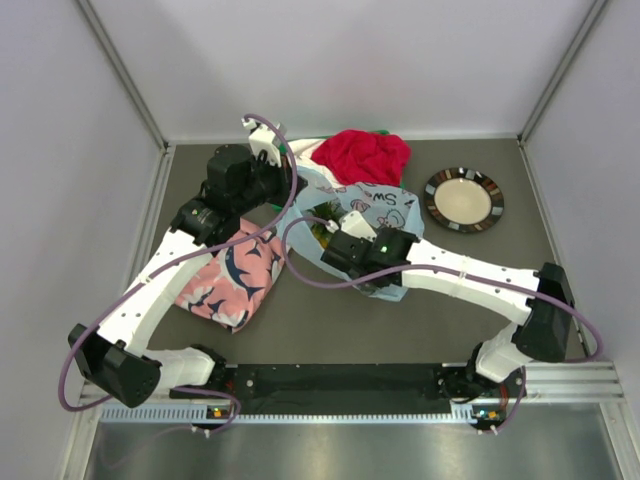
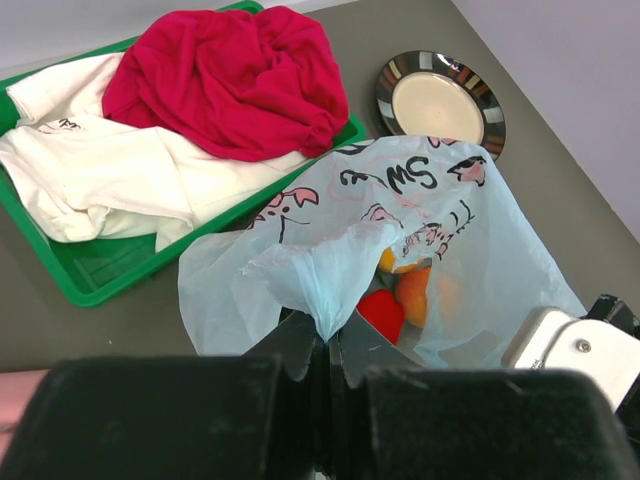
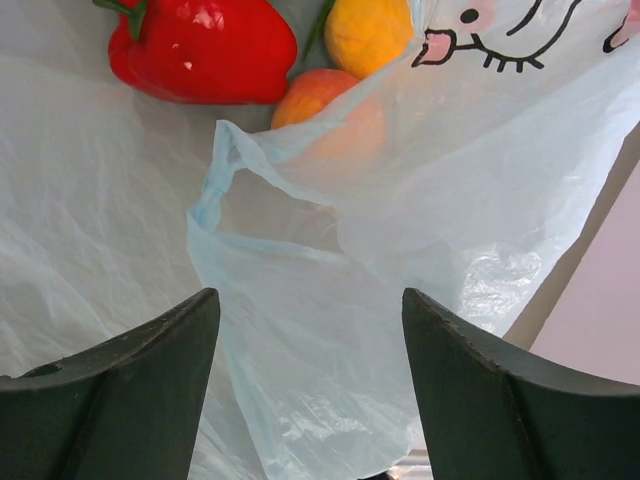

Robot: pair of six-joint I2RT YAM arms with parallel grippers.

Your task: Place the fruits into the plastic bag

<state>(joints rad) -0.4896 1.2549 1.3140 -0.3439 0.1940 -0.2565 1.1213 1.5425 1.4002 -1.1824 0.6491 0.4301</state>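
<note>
The left gripper (image 2: 328,358) was clamped on the light-blue plastic bag (image 2: 470,240), its print reading "Sw", while the right gripper (image 3: 308,305) hung spread apart near the red pepper (image 3: 200,45) inside.

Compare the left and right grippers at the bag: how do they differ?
The left gripper is shut, pinching a fold of the plastic bag; the right gripper is open, gripping nothing. The left gripper sits at the bag's rim; the right gripper faces its handle loop. Both are at the bag's mouth.

The crumpled light-blue plastic bag (image 2: 480,240) lies open, holding a glossy red pepper-like fruit (image 3: 200,45), an orange and a peach (image 3: 310,95).
</note>
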